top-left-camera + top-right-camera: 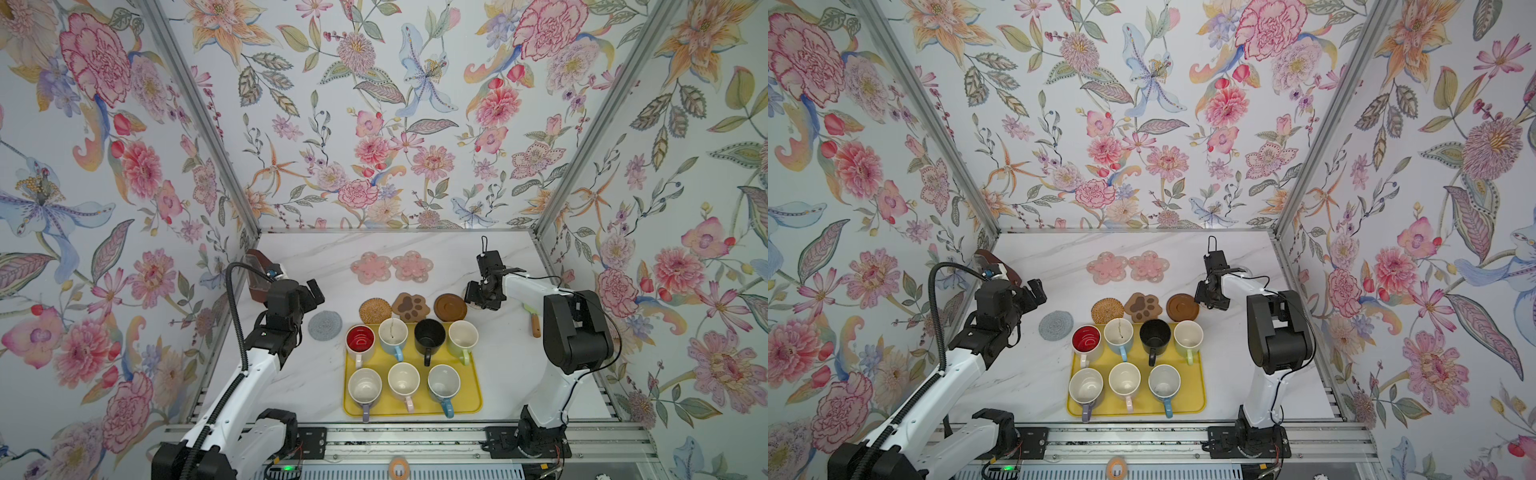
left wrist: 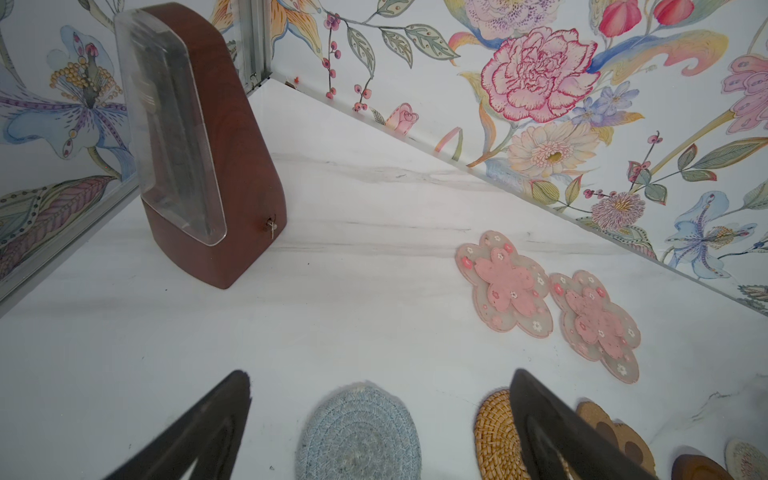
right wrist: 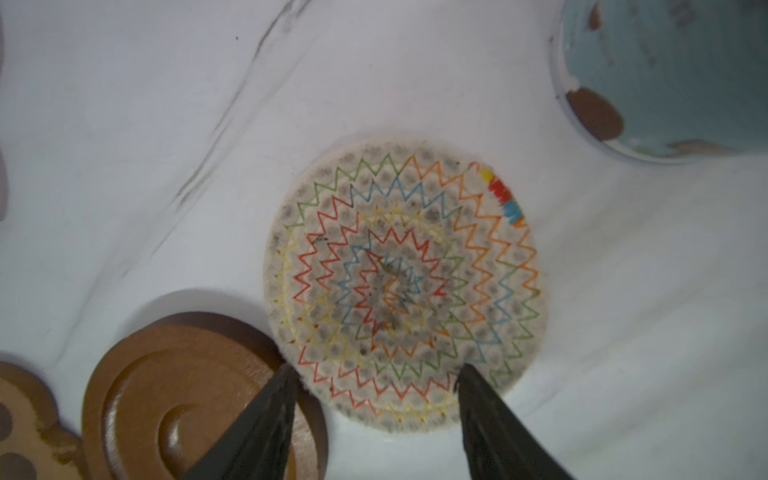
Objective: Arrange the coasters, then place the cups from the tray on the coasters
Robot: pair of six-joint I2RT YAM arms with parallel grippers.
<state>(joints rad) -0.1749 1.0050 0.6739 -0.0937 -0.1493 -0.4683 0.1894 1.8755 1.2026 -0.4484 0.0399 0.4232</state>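
Several cups stand on the yellow tray (image 1: pixel 473 405), among them the red-lined one (image 1: pixel 360 341) and the black one (image 1: pixel 429 334). Behind the tray lie the grey woven coaster (image 1: pixel 325 325), tan rattan (image 1: pixel 375 310), paw-shaped (image 1: pixel 411 307) and dark wooden (image 1: pixel 450 307) coasters. Two pink flower coasters (image 1: pixel 371 267) lie farther back. My left gripper (image 2: pixel 380 374) hangs open above the grey coaster (image 2: pixel 357 436). My right gripper (image 3: pixel 376 370) is low over the pale woven coaster (image 3: pixel 405 286), jaws apart across its near edge, one finger over the dark wooden coaster (image 3: pixel 174 399).
A brown wooden metronome (image 1: pixel 259 276) with a clear cover stands at the back left by the wall. A white-blue jar (image 3: pixel 665 75) sits close beyond the pale coaster. A small green tool with a wooden handle (image 1: pixel 533 322) lies right of the right arm.
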